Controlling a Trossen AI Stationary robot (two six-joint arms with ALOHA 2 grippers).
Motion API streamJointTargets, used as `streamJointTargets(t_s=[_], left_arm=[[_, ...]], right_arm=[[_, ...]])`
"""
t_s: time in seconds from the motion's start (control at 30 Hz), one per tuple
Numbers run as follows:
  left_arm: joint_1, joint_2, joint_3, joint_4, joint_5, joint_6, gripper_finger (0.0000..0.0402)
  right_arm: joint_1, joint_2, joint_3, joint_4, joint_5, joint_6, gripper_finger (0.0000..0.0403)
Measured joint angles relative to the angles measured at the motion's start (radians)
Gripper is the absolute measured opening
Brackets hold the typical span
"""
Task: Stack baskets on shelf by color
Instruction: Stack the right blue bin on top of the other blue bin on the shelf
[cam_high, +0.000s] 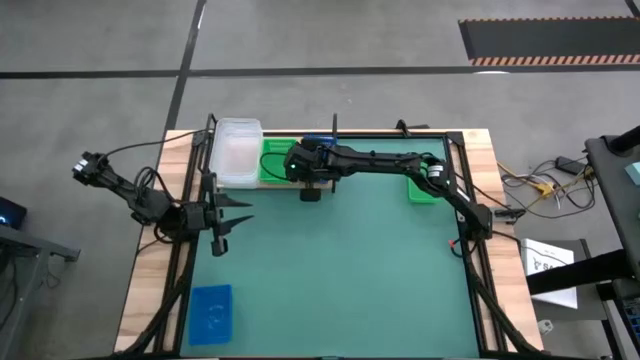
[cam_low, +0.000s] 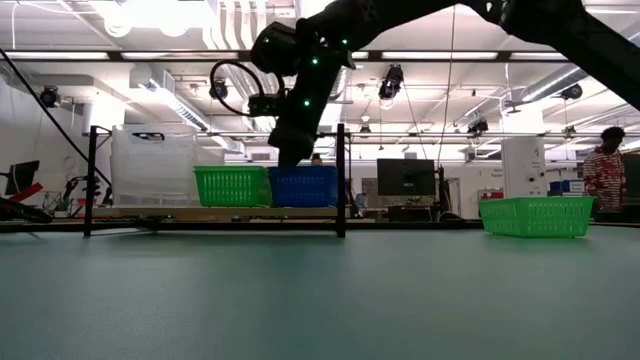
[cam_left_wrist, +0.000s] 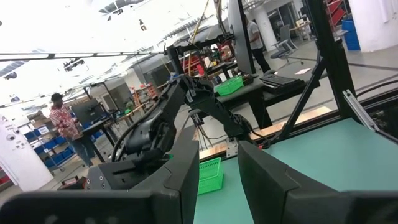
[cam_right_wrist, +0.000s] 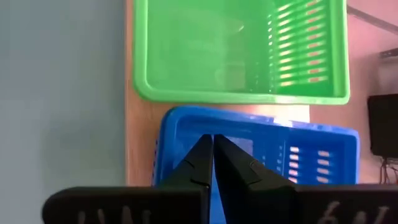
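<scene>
The shelf (cam_low: 200, 212) stands at the table's far edge. On its wood board (cam_right_wrist: 140, 137) sit a stack of clear baskets (cam_high: 237, 150), a green basket (cam_right_wrist: 239, 50) and a blue basket (cam_right_wrist: 267, 155), side by side. My right gripper (cam_right_wrist: 212, 142) is shut and points down over the blue basket's inside; in the low view its tips (cam_low: 293, 158) stand at about the basket's rim. My left gripper (cam_high: 238, 213) is open and empty, level above the mat's left side. Another green basket (cam_high: 422, 190) and another blue basket (cam_high: 211, 313) lie on the mat. My right gripper comes from above, its shut fingers (cam_right_wrist: 199, 162) pointing down into the blue basket near the side next to the green one. No wall shows between the fingers. Whether they touch the basket, I cannot tell.
The shelf's black uprights (cam_low: 341, 180) stand close to my right gripper. The green mat (cam_high: 340, 270) covers the table. Black frame bars (cam_high: 470, 230) run along the table's sides. A person (cam_low: 603, 180) stands in the room beyond the table.
</scene>
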Motion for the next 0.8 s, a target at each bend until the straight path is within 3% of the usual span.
streamJointTargets(t_s=[0.23,0.8], left_arm=[[0.000,0.000,0.000,0.000,0.000,0.000,0.0096],[0.001,0.004,0.000,0.009,0.002,-0.003,0.0096]], right_arm=[[0.007,-0.003,0.064,-0.139,-0.101,0.017,0.0008],[0.049,-0.045,0.066,-0.253,-0.093,0.047,0.0008]])
